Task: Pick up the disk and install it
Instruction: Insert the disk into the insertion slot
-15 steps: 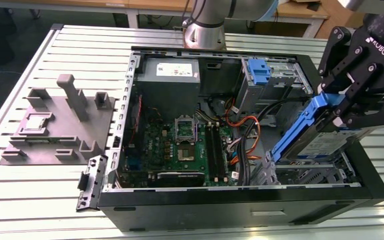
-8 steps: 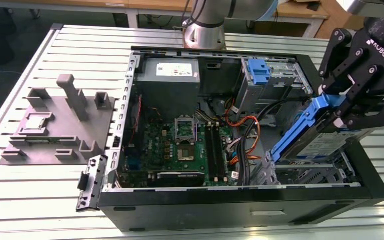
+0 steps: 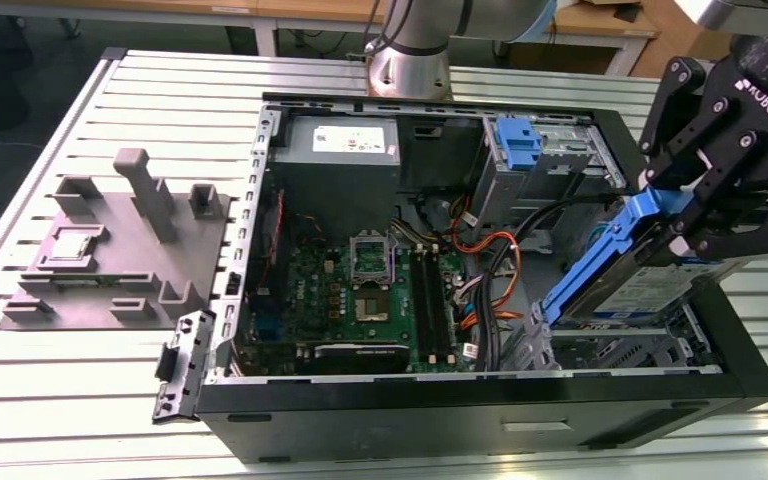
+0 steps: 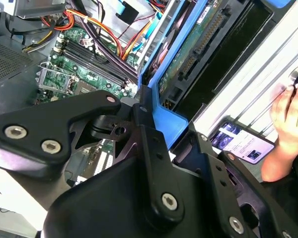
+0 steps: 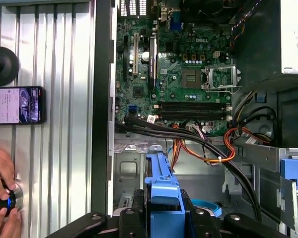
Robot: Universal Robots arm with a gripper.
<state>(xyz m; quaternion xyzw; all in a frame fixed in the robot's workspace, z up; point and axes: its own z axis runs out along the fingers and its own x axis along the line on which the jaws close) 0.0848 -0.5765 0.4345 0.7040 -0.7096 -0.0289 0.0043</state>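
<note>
At the exterior view's left, a grey moulded fixture (image 3: 104, 260) sits on the slatted metal table (image 3: 64, 410), set apart from the work. Beside it the black computer case (image 3: 491, 415) lies on its side with the panel off. Its inside faces up, so the arm can reach down into it. The green motherboard (image 3: 357, 295) fills the middle, the grey power-supply box (image 3: 353, 145) sits at the far end, and a blue bracket (image 3: 518, 140) stands in the far bay. Orange and black cables (image 3: 491, 270) run between the board and the bays. Toward the exterior view's right, the gripper (image 3: 684, 225) is clamped on the disk (image 3: 631, 290), pinching the upper end of its blue rail, which leaves the lower end free. The disk is off the table and tilted, with its lower end dipped into the open bay at the case's near corner and its label side turned outward. That slant looks chosen to line the rails up with the bay, and I judge the disk partly entered, not seated. In the second wrist view the disk's circuit-board underside (image 4: 193, 44) shows beyond the black linkage. In the first wrist view a phone (image 5: 17, 105) lies on the table outside the case. Near it a person's hand (image 5: 0, 173) rests on a small round device (image 5: 5, 203), likewise outside the case.
</note>
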